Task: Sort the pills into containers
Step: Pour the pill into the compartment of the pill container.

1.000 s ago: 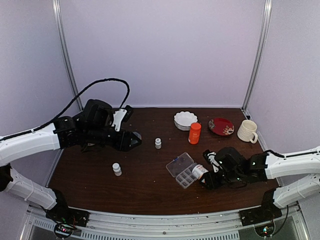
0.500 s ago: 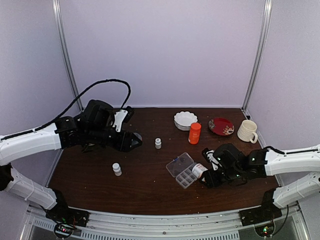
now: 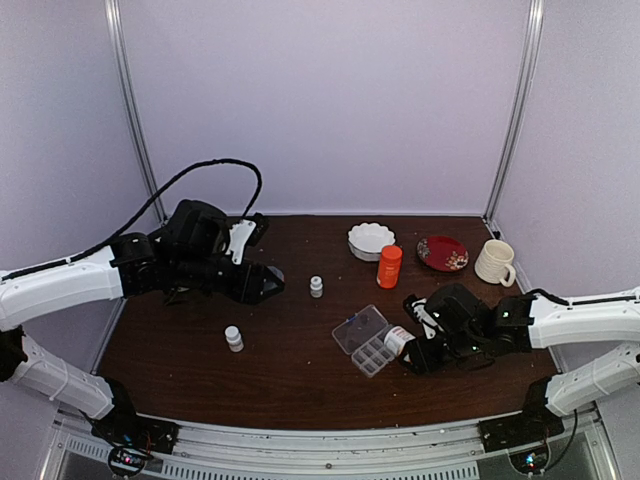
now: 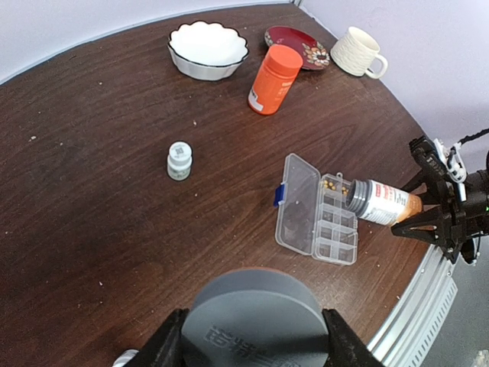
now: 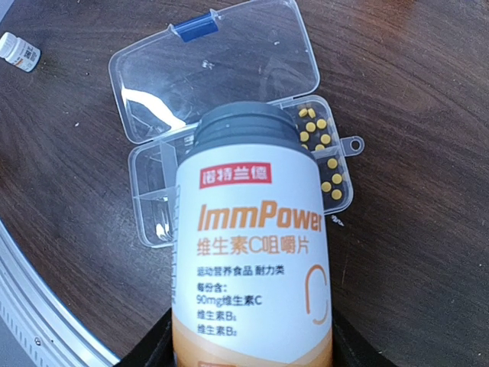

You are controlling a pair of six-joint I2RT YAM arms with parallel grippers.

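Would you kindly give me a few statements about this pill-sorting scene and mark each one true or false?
1. The pill box has its lid open. True.
2. The right end effector holds the orange bottle. False: it holds the labelled bottle, tipped over the pill box; the orange bottle stands upright near the white bowl.
3. Yellow pills lie in one corner of the pill box. True.
4. The left end effector is empty. False: it grips a grey cap.
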